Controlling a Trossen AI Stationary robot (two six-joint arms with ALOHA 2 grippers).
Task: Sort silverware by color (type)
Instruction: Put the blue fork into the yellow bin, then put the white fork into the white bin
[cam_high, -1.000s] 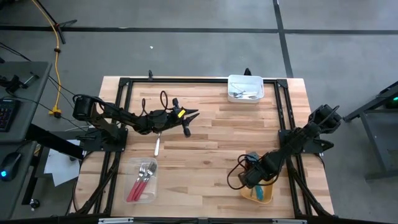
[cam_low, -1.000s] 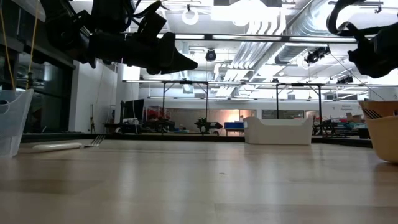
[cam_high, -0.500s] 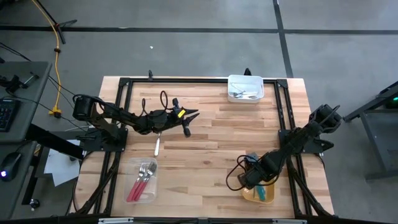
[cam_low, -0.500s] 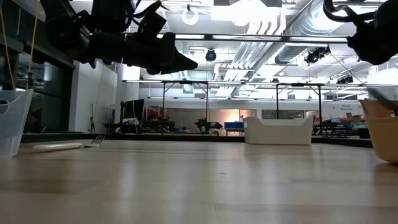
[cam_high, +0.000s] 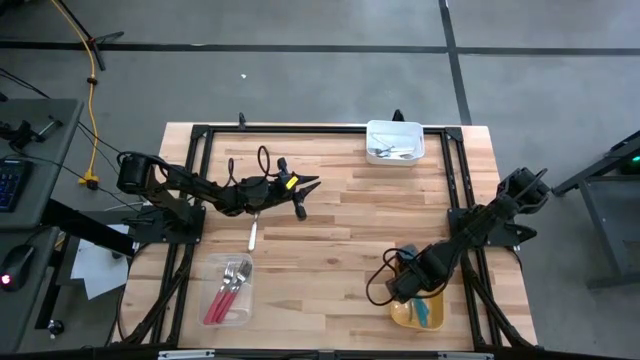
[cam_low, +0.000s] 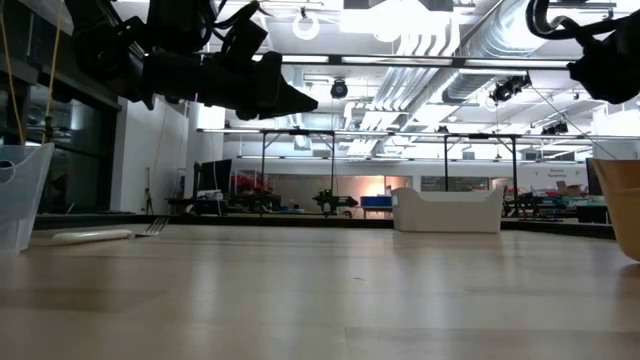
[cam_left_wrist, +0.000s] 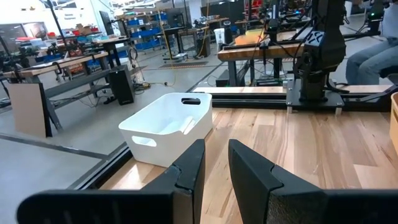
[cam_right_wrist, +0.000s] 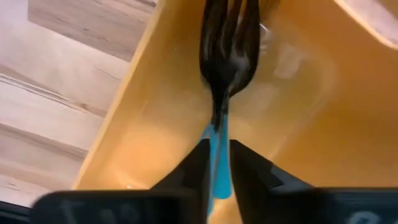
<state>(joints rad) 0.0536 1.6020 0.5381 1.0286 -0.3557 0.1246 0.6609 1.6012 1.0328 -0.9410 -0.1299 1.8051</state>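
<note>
Beyond my table (cam_high: 340, 215) lay a grey concrete floor (cam_high: 300, 85) crossed by dark seams. Past the table's far edge, the hall opened out: workbenches (cam_low: 300, 200) and blue shelving (cam_left_wrist: 140, 34) stood under bright ceiling lights (cam_low: 420, 45) and silver ducts (cam_low: 480, 30). A seated person (cam_left_wrist: 373, 59) showed beyond the table's corner.

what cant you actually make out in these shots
- High view: the right hand covers much of the yellow bin; its contents cannot be counted.
- High view: utensils in the white bin are too small to identify.
- Low view: the yellow bin is cut off by the right edge.
</note>
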